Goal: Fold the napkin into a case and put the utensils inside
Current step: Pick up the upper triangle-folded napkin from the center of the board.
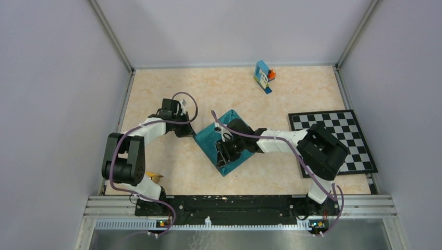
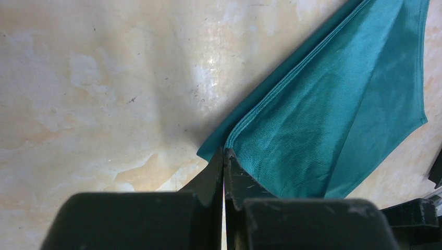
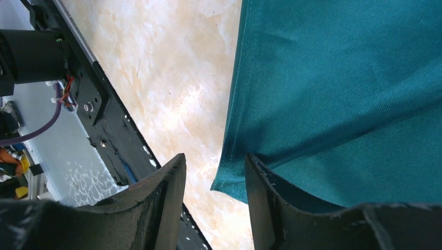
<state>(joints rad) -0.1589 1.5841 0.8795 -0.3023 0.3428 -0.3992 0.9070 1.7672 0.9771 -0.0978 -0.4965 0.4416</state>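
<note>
While the napkin (image 1: 207,138) lies part-folded at centre frame: fold liable to slip.
Left gripper (image 2: 224,156), jaws pressed together at its corner, hold unconfirmed; right gripper (image 3: 215,159), jaws spread astride its edge; closing may catch one layer only.

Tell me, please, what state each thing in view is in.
Napkin: folded into a layered diamond, not yet a strip.
Left gripper: jaws shut, tips at a napkin corner.
Right gripper: jaws open, a napkin corner between them.
Utensils: outside the napkin by the left arm's base, mostly hidden.
Checkerboard mat: flat, partly under the right arm.
Toy blocks: stacked together near the far edge.
</note>
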